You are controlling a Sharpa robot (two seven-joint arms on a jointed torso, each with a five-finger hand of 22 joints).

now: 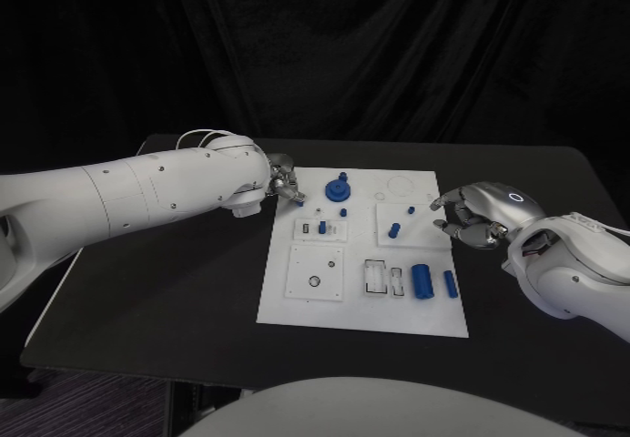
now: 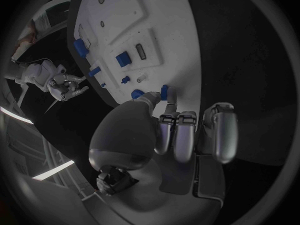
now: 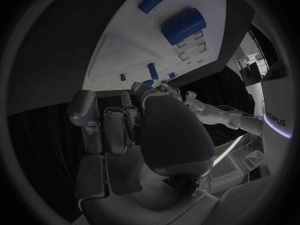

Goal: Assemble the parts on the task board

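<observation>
The board [image 1: 361,305] lies mid-table [image 1: 157,300], long side running away from the robot. On its far part a blue round part [image 1: 339,191] stands w/ a post on top; a small blue peg [image 1: 344,212] is seen just nearer, another small peg [image 1: 409,209] on the raised block to the right. At the near right a blue cylinder [image 1: 421,280] lies beside a thinner blue bar [image 1: 451,284], both next to open rectangular slots [image 1: 377,277]. The left hand [image 1: 284,185] is held at the board's far left edge, just beside the round part; fingers are curled in close together, tips near the board. In the left wrist view the fingers [image 2: 177,135] are seen bunched and pointing at the board edge by small blue pieces; whether anything is pinched can't be told. The left arm [image 1: 131,196] reaches in low across the table, hand pointing almost straight down. The right hand [image 1: 470,215] is kept at the board's right edge, off the plate, fingers curled inward, nothing seen in them; in the right wrist view its fingers [image 3: 115,122] are folded near the palm. The right arm [image 1: 578,269] is bent in from the near right.
</observation>
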